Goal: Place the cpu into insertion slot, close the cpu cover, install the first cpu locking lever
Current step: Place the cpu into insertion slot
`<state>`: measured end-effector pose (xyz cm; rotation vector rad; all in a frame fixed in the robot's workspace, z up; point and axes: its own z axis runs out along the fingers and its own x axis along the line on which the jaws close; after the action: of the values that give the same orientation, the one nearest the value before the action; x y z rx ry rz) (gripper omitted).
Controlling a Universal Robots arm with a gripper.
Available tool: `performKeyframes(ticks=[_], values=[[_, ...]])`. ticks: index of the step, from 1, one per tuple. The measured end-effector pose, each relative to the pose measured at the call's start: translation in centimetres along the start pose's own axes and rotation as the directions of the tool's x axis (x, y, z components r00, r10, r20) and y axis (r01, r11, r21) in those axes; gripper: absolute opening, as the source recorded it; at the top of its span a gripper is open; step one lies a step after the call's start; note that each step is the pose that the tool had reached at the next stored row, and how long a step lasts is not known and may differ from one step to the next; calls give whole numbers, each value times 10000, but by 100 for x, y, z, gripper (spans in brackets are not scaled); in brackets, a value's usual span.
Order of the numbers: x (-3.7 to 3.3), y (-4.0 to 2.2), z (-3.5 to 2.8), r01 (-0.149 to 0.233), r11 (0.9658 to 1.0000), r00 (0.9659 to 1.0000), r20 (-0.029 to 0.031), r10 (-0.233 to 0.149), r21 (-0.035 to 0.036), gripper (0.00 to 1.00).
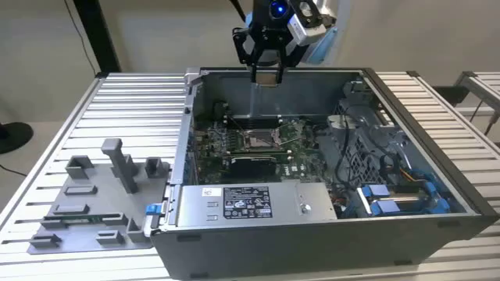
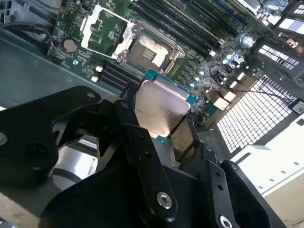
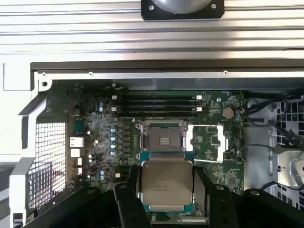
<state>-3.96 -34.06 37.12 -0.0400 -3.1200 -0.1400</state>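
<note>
Aloft, tool [image 3: 166, 192] clamps cpu [image 3: 167, 180] — lid up, insertion slot [image 3: 164, 140] uncovered

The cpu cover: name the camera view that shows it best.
First wrist view: the cpu cover faces the camera squarely, flipped open beside the insertion slot. Second wrist view shows it slanted; exterior view, too small to tell.

On my slatted aluminium table [image 1: 133, 99] I see an open grey metal computer case [image 1: 312, 246]. Inside lie a green motherboard [image 1: 211, 155], a grey labelled power supply box [image 1: 250, 204] and blue cable connectors [image 1: 390, 199]. A grey plastic fixture tray [image 1: 102, 205] sits just beside the case, at the exterior view's left.
</note>
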Motion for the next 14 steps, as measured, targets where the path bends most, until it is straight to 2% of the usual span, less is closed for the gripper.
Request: performKeyframes(ticks=[14], values=[[0,0,0,-37,10000,10000,3,37,-1,0]])
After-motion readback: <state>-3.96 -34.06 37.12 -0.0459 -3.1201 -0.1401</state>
